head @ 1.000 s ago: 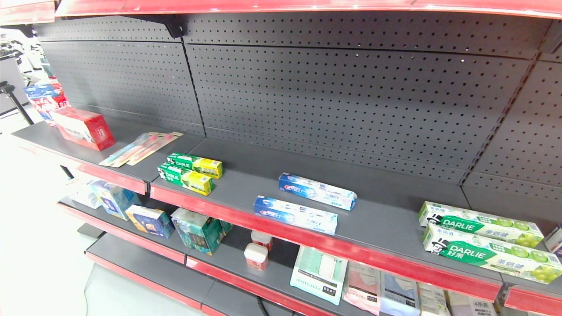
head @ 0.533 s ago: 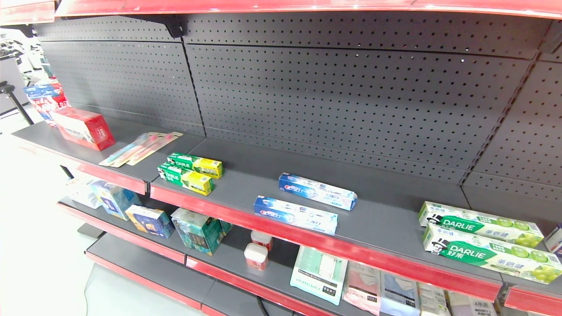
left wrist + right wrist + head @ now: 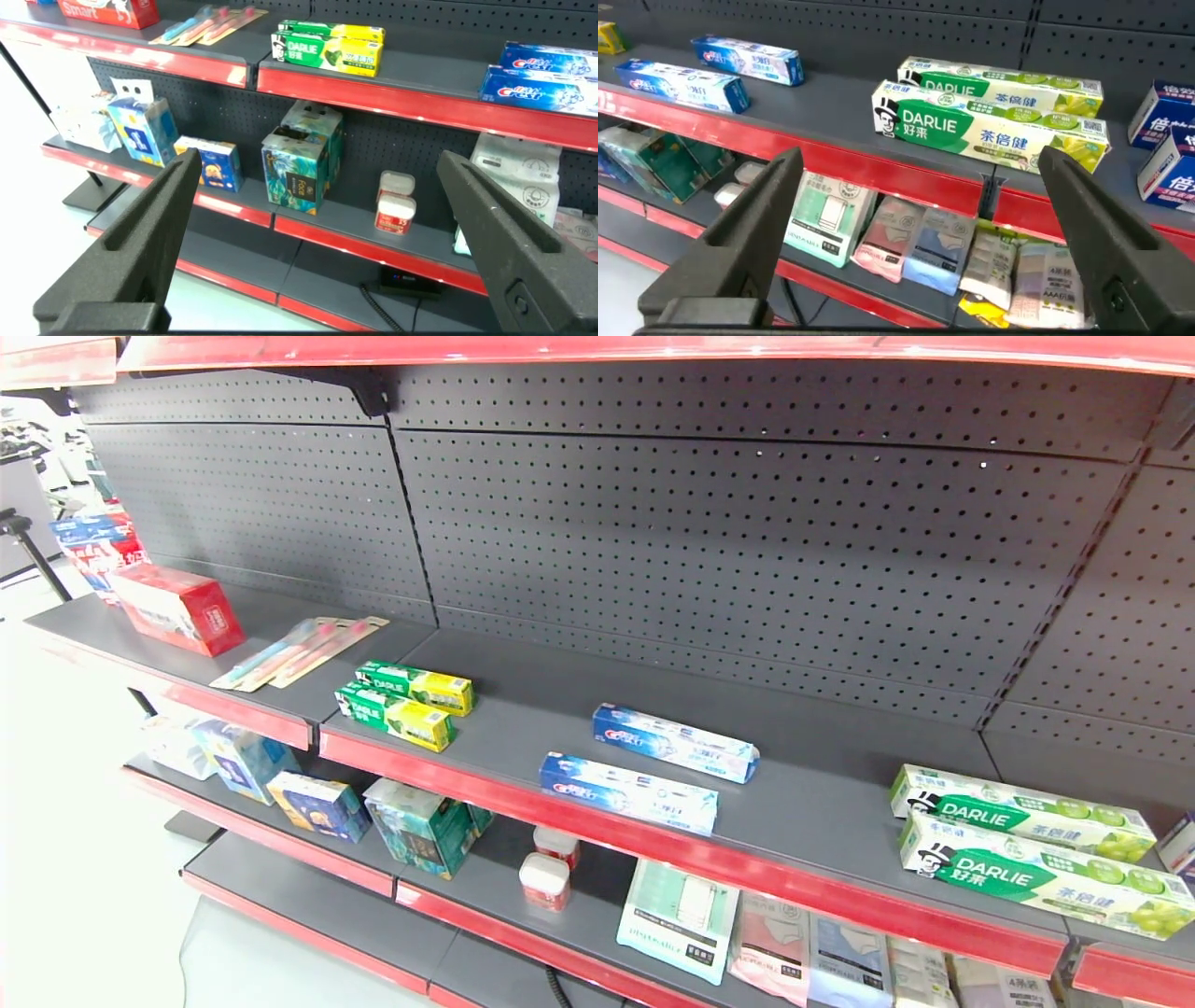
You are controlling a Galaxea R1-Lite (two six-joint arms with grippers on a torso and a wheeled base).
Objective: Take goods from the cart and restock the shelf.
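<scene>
Shelf, white-blue boxes beside green toothpaste

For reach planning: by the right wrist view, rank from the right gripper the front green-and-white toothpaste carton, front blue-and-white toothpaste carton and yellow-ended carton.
1. Front green-and-white toothpaste carton, directly before the right gripper.
2. Front blue-and-white toothpaste carton, toward the robot's left.
3. Yellow-ended carton, farthest left.
</scene>
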